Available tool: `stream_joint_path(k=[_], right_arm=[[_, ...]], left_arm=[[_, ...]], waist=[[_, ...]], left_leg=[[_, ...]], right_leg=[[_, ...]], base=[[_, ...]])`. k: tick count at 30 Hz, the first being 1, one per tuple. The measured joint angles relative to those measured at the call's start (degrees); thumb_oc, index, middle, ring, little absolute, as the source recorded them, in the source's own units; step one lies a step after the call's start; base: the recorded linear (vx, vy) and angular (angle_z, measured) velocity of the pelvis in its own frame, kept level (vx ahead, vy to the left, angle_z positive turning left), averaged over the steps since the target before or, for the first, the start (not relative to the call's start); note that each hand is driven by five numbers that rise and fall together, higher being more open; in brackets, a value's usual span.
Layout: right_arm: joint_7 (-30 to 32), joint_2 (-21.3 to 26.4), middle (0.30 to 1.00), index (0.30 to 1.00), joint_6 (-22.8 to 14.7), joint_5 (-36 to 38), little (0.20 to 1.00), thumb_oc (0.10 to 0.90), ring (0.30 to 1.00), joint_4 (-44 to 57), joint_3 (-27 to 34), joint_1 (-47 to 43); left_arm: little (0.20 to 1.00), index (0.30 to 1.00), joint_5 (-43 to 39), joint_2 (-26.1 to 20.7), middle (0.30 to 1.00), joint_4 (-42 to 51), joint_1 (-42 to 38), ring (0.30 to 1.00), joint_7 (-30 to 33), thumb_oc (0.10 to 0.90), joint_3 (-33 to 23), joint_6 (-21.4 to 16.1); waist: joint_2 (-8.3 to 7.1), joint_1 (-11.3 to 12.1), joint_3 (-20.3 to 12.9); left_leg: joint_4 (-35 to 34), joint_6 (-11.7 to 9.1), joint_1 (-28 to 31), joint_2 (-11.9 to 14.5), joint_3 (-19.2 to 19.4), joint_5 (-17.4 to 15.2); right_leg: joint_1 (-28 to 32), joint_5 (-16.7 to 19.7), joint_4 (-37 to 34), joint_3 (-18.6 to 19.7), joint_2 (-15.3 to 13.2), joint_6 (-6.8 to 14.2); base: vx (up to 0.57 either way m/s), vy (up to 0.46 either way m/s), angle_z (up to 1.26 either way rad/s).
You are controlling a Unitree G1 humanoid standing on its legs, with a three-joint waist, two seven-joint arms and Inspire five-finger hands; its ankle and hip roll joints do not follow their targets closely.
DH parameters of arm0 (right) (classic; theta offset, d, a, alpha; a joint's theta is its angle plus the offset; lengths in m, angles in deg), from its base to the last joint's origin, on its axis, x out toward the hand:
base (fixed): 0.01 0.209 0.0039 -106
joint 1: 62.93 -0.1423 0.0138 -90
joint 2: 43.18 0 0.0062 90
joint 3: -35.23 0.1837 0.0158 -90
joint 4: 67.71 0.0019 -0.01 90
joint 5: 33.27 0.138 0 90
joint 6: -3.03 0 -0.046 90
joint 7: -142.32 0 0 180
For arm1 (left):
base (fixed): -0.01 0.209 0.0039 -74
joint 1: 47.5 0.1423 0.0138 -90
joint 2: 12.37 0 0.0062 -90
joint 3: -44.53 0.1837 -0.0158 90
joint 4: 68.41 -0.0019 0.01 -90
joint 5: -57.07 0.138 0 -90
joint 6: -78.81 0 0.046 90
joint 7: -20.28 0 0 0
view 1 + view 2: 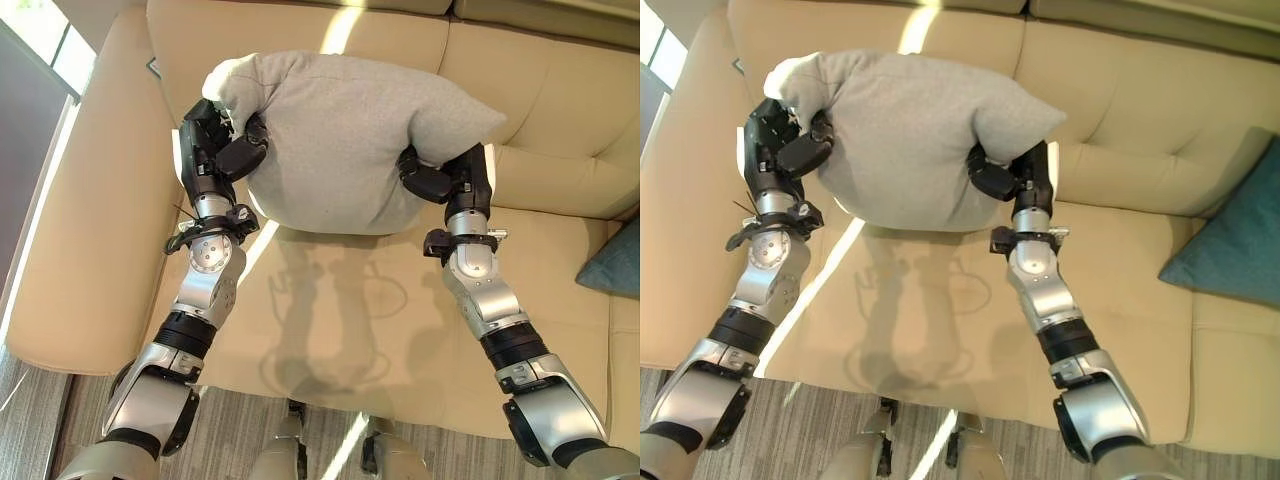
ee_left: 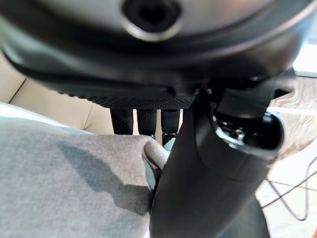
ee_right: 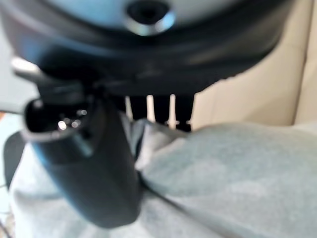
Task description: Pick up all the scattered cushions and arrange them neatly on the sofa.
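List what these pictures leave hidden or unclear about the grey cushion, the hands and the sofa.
- Grey cushion: its far face and underside are hidden by its own bulk, so whether it touches the sofa backrest is unclear.
- Left hand: in its wrist view the fingers vanish behind the cloth.
- Right hand: fingertips buried in a fold.
- Teal cushion: cut off by the right edge of the eye views.

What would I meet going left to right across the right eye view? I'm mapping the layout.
Left hand → grey cushion → right hand → teal cushion, all over the beige sofa.
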Motion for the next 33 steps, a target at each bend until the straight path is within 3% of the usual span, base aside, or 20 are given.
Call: stream_joint_path(k=[1, 2, 3, 4, 6, 8, 9, 10, 11, 14, 15, 16, 17, 19, 24, 33], right_arm=[[0.1, 0.0, 0.300, 0.300, 0.0, 0.0, 0.300, 0.400, 0.300, -0.2, 0.1, 0.0], [0.0, 0.5, 0.300, 0.300, 0.0, 0.1, 0.300, 0.400, 0.300, -0.7, 0.1, 0.3], [-0.1, 0.3, 0.300, 0.300, 0.0, 0.1, 0.300, 0.400, 0.300, -0.8, -0.7, 0.3], [-0.2, 0.0, 0.300, 0.300, -0.2, 0.1, 0.300, 0.400, 0.300, -0.6, -1.4, 0.7], [-0.2, -0.1, 0.300, 0.300, -0.3, 0.1, 0.300, 0.400, 0.300, -0.5, -1.5, 1.1], [-0.2, 0.0, 0.300, 0.300, -0.3, 0.1, 0.300, 0.400, 0.300, -0.5, -1.5, 1.4], [-0.3, -0.1, 0.300, 0.300, -0.3, 0.1, 0.300, 0.400, 0.300, -0.5, -1.6, 2.0], [-0.4, -0.1, 0.300, 0.300, -0.4, 0.0, 0.300, 0.400, 0.300, -0.5, -1.6, 2.7], [-0.4, -0.1, 0.300, 0.300, -0.4, 0.0, 0.300, 0.400, 0.300, -0.4, -1.5, 2.5], [-0.5, -0.4, 0.300, 0.300, -0.4, 0.0, 0.300, 0.400, 0.300, 1.5, -1.7, 4.4], [-0.6, -1.0, 0.300, 0.300, -0.4, 0.0, 0.300, 0.400, 0.300, 1.9, -1.4, 5.3], [-0.8, -1.7, 0.300, 0.300, -0.3, -0.1, 0.300, 0.400, 0.300, 2.3, -0.8, 6.8], [-1.1, -1.7, 0.300, 0.300, -0.2, -0.2, 0.300, 0.400, 0.300, 3.4, -0.3, 7.8], [-1.8, -1.9, 0.300, 0.300, -0.2, -0.4, 0.300, 0.400, 0.300, 7.1, 0.7, 10.3], [-3.1, -2.4, 0.300, 0.300, -0.2, -1.1, 0.300, 0.400, 0.300, 12.0, 3.6, 16.0], [-5.4, -4.2, 0.300, 0.300, -0.1, -2.3, 0.300, 0.400, 0.300, 13.6, 3.7, 19.7]], left_arm=[[0.300, 0.300, 0.1, 0.1, 0.300, 0.1, 0.0, 0.300, 0.0, 0.400, 0.2, 0.0], [0.300, 0.300, 0.3, 0.1, 0.300, 0.2, 1.2, 0.300, 0.0, 0.400, 0.6, -0.1], [0.300, 0.300, 0.3, 0.1, 0.300, 0.2, 1.9, 0.300, 0.1, 0.400, 0.5, -0.1], [0.300, 0.300, 0.3, -0.2, 0.300, 0.2, 2.7, 0.300, 0.1, 0.400, 0.0, -0.1], [0.300, 0.300, 0.3, -0.1, 0.300, 0.2, 2.6, 0.300, 0.2, 0.400, -0.1, -0.1], [0.300, 0.300, 0.3, 0.2, 0.300, 0.2, 2.8, 0.300, 0.2, 0.400, 0.0, -0.1], [0.300, 0.300, 0.3, 0.4, 0.300, 0.2, 2.9, 0.300, 0.2, 0.400, 0.0, 0.0], [0.300, 0.300, 0.6, 0.2, 0.300, 0.2, 3.0, 0.300, 0.2, 0.400, 0.1, 0.0], [0.300, 0.300, 1.3, 0.2, 0.300, 0.7, 3.0, 0.300, 0.2, 0.400, -0.2, 0.0], [0.300, 0.300, 2.0, 0.2, 0.300, 5.1, 7.1, 0.300, 0.2, 0.400, -1.3, 0.0], [0.300, 0.300, 2.1, 0.3, 0.300, 6.2, 8.1, 0.300, 0.2, 0.400, -1.4, 0.0], [0.300, 0.300, 2.2, 0.3, 0.300, 7.9, 10.2, 0.300, 0.2, 0.400, -1.5, -0.2], [0.300, 0.300, 2.2, 0.3, 0.300, 9.2, 11.4, 0.300, 0.2, 0.400, -1.8, -0.1], [0.300, 0.300, 2.3, 0.1, 0.300, 12.7, 13.5, 0.300, 0.0, 0.400, -2.8, -0.1], [0.300, 0.300, 2.5, 0.4, 0.300, 18.1, 18.9, 0.300, -1.5, 0.400, -3.2, 0.7], [0.300, 0.300, 2.5, 1.7, 0.300, 20.7, 23.9, 0.300, -2.9, 0.400, -5.0, 0.8]], waist=[[-0.67, -0.9, 0.4], [-0.76, -0.8, 0.5], [0.28, -0.2, 0.6], [0.61, 0.4, 0.6], [0.63, -0.8, 0.6], [0.96, -0.7, 0.9], [1.10, -0.9, 1.0], [0.26, -1.6, 0.9], [-0.64, -2.0, 1.0], [-0.75, -1.1, 1.3], [-1.70, -1.1, 1.9], [-3.33, -0.9, 2.5], [-2.87, -0.6, 2.4], [-2.36, -1.2, 2.5], [-2.70, -1.0, 2.7], [-2.72, -0.8, 2.7]], left_leg=[[5.6, -0.9, -4.0, -0.9, 0.0, -1.8], [-0.8, 2.4, -3.1, -1.2, 0.1, -0.9], [-5.5, 3.8, -1.7, 0.3, 0.2, 5.2], [-5.2, 3.5, -0.6, 1.7, 0.7, 5.7], [-5.2, 3.5, -0.6, 0.9, 0.1, 5.9], [-5.1, 3.6, 0.6, 1.6, -0.2, 6.0], [-5.1, 3.6, 1.2, 1.8, -0.7, 5.9], [-5.1, 3.6, 1.8, 0.5, -0.7, 5.9], [-5.1, 3.4, 1.9, -0.5, -0.6, 5.8], [-4.0, 3.1, 1.5, 0.4, 0.1, 5.6], [-0.6, 2.0, 0.3, 0.2, 0.1, 4.6], [0.3, 2.5, -0.6, -0.2, 0.1, 1.7], [-1.8, 2.7, 0.9, 0.6, 0.1, 4.6], [-5.0, 2.5, 2.8, 1.9, 0.0, 4.5], [-5.0, 2.5, 3.2, 0.4, 0.0, 4.5], [-5.0, 2.3, 4.6, 0.3, 0.1, 4.3]], right_leg=[[0.1, 0.1, 0.0, 0.4, -1.4, -0.1], [0.3, 0.1, 0.0, 1.9, -1.9, -0.1], [0.8, -0.2, 0.0, 2.3, -0.6, 0.4], [1.2, -1.3, 0.0, 3.4, 0.4, 1.8], [1.3, -1.3, 0.5, 2.8, -0.3, 1.9], [-1.7, -3.7, 7.0, 2.9, -0.4, 4.4], [-1.8, -5.9, 7.0, 2.9, -0.2, 5.7], [2.4, -3.0, 0.5, 3.0, -0.8, 5.0], [3.6, -2.8, -0.4, 3.1, -1.5, 4.4], [3.5, -2.3, -0.2, 3.0, -0.8, 3.7], [4.3, -2.2, -0.2, 3.0, -1.2, 3.5], [5.1, -2.1, -0.1, 3.2, -1.6, 3.4], [5.5, -2.2, -0.2, 3.2, -0.5, 3.5], [5.6, -3.0, -0.2, 2.8, 0.7, 3.0], [6.0, -3.2, -0.2, 2.8, -0.6, 3.3], [7.6, -4.2, -0.2, 2.8, -0.8, 4.0]], base=[[0.01, 0.004, 0.29], [0.00, 0.000, 0.00], [0.01, 0.003, -0.53], [0.00, -0.001, -0.43], [0.00, -0.006, -0.08], [0.01, -0.007, -0.15], [0.01, -0.008, 0.14], [0.01, -0.007, 0.34], [0.01, -0.009, 0.30], [0.00, -0.001, -0.03], [0.01, -0.003, 0.07], [0.01, -0.003, -0.04], [0.00, 0.001, -0.29], [0.00, 0.005, -0.13], [0.00, 0.005, 0.05], [0.00, 0.000, 0.00]])
